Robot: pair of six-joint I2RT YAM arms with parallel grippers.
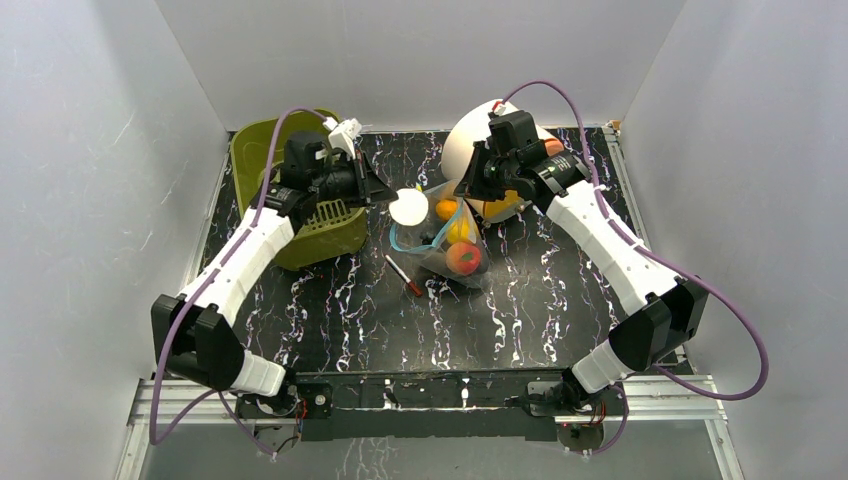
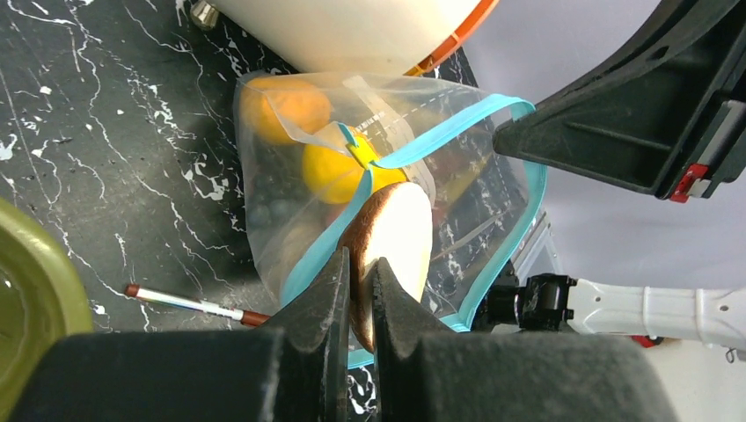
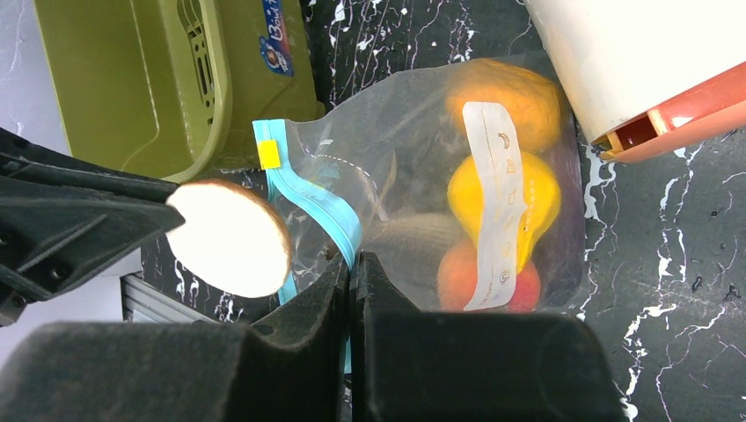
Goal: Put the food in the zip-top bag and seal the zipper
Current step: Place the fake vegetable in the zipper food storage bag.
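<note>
The clear zip-top bag (image 1: 452,243) lies mid-table with an orange fruit (image 3: 506,101), a yellow fruit (image 3: 501,198), a red-green peach (image 1: 464,258) and a grey piece (image 3: 413,237) inside. Its teal-blue zipper (image 2: 457,123) gapes open. My left gripper (image 2: 359,259) is shut on a round white piece (image 2: 391,237) with a brown side and holds it at the bag's mouth; the piece also shows in the top view (image 1: 408,206). My right gripper (image 3: 350,262) is shut on the zipper strip (image 3: 317,207) and holds one lip up. The right gripper sits above the bag's far side (image 1: 465,193).
An olive-green slotted basket (image 1: 262,158) stands at the back left, under my left arm. A white container with orange trim (image 1: 470,130) stands right behind the bag. A thin red-tipped pen (image 1: 403,274) lies on the black marbled table (image 1: 560,310) beside the bag.
</note>
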